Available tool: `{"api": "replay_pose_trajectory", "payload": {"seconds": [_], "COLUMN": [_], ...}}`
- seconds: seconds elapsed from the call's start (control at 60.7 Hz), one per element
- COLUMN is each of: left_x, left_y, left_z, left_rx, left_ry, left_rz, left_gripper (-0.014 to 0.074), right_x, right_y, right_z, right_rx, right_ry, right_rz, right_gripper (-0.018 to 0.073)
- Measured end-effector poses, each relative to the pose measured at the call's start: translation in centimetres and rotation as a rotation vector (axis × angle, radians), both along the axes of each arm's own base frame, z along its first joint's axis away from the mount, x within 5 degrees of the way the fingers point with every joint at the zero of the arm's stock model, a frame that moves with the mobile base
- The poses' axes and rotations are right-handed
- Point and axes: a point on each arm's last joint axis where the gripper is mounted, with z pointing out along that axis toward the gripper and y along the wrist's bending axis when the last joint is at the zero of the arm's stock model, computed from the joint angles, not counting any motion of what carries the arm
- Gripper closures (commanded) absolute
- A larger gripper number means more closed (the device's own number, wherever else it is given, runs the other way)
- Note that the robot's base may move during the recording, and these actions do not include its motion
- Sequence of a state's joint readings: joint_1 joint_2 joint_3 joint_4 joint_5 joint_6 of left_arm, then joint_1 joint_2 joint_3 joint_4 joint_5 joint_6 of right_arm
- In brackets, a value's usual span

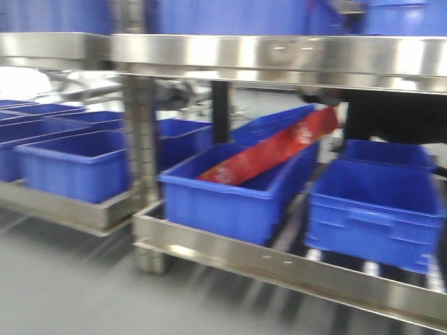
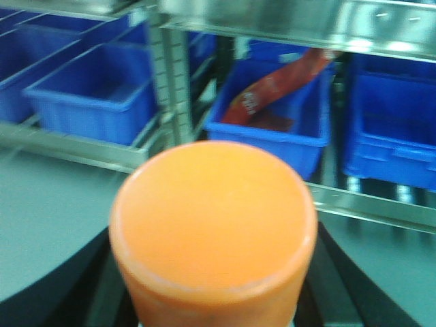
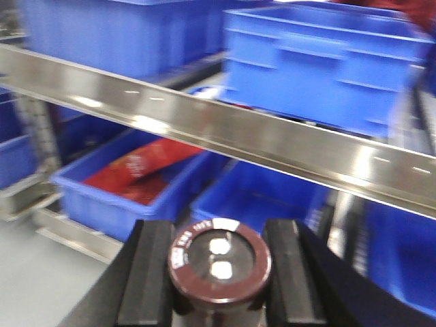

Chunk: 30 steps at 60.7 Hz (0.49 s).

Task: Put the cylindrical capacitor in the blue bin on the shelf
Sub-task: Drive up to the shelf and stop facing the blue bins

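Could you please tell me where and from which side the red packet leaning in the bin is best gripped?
Take the raised end of the red packet, which sticks out above the rim of its blue bin. Come in from the front, under the shelf rail, which likely blocks a straight drop.

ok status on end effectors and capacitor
Right end effector shut on cylindrical capacitor. Left end effector shut on orange cylinder. Shelf rail ahead; red packet in one blue bin.
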<state>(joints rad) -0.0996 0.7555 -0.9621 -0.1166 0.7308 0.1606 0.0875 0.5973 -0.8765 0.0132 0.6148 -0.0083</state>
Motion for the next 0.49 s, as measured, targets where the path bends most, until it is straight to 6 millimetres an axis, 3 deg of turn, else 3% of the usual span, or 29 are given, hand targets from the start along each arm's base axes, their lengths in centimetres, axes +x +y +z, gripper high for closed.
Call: {"api": "replay_pose_trajectory", "payload": {"seconds": [0.495], "left_x": [0.0], "left_y": [0.0], "left_z": [0.0], "left_rx": [0.0], "left_ry": [0.0], "left_rz": [0.0], "left_gripper": [0.0707], "right_x": [0.0], "right_y": [0.0], "right_z": [0.0], "right_rx": [0.0], "right_ry": [0.0], "right_rz": [0.0], "right_gripper": [0.067]}}
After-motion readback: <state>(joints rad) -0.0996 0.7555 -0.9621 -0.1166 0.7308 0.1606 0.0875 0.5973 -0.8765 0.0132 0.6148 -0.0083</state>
